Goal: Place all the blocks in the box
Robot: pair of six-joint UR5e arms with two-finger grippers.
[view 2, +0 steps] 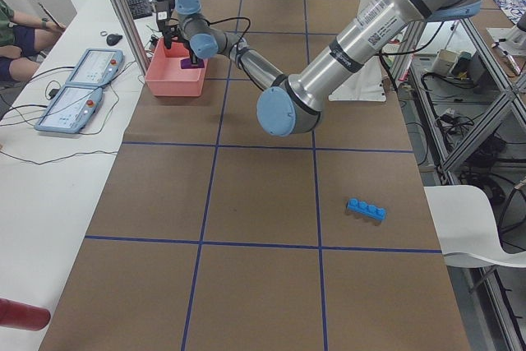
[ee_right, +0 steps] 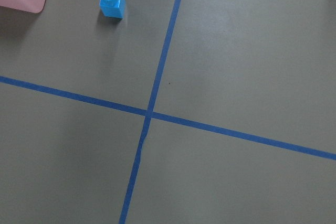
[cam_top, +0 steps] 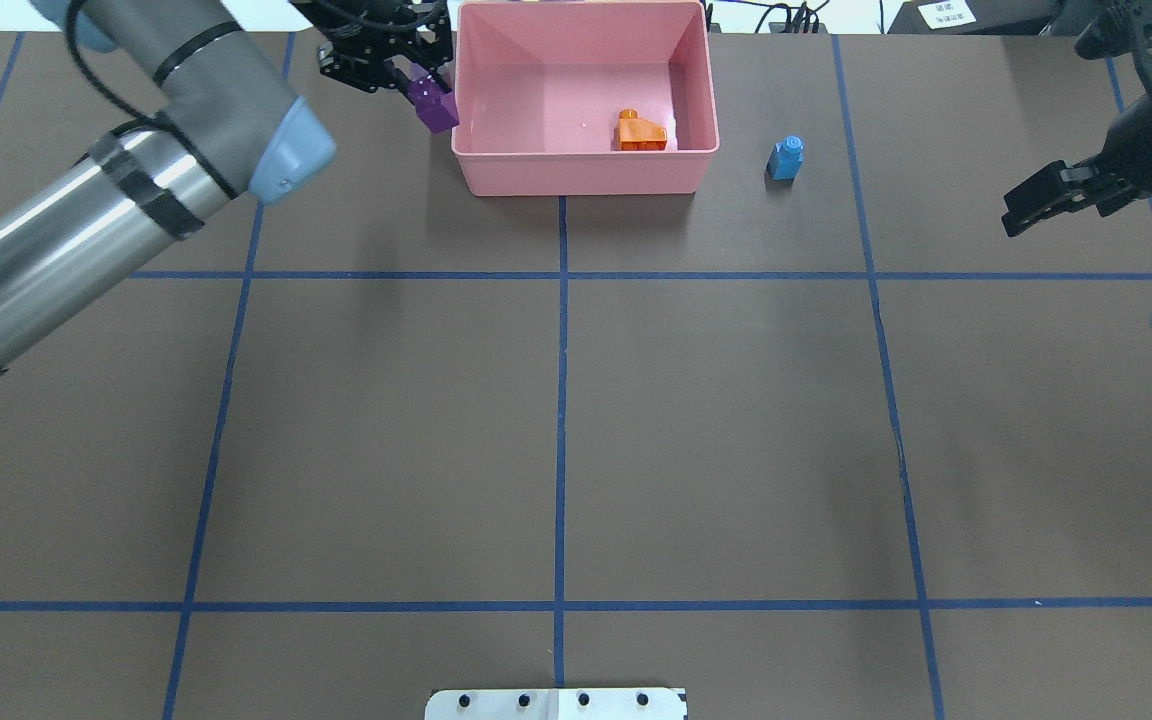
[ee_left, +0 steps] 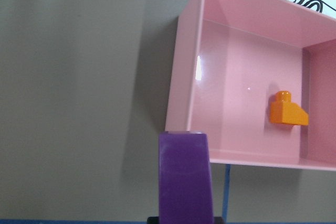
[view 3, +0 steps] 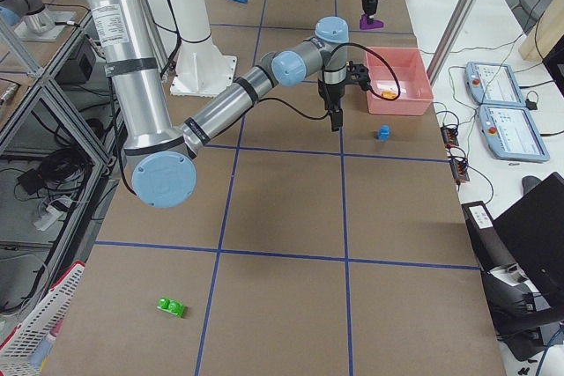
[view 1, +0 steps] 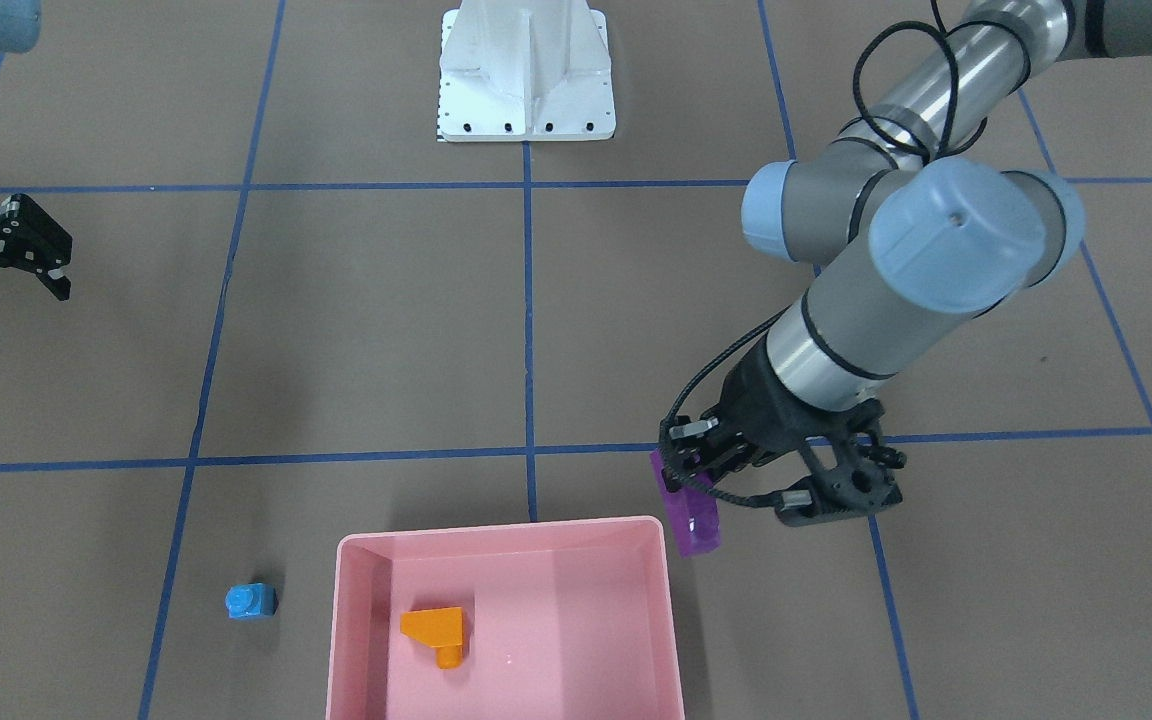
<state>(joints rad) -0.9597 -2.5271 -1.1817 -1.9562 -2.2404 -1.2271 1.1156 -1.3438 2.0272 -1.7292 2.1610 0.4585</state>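
Note:
My left gripper (view 1: 686,488) is shut on the purple bar (view 1: 693,520), which hangs just outside the side wall of the pink box (view 1: 506,532). The left wrist view shows the purple bar (ee_left: 185,177) in front of the box's near corner (ee_left: 181,77). The orange sloped block (view 1: 438,630) lies inside the box. The small blue cube (view 1: 252,600) stands on the table on the box's other side, also in the right wrist view (ee_right: 111,2). My right gripper (view 1: 1,295) is open and empty, well away from the cube. The long blue bar (view 2: 366,210) and the green block (view 3: 172,307) lie far off.
The white metal base (view 1: 526,70) stands at the robot's side of the table. Blue tape lines grid the brown table. The left arm's wrist (view 1: 966,235) hangs above the table beside the box. An operators' desk with tablets (view 3: 493,85) is beyond the box.

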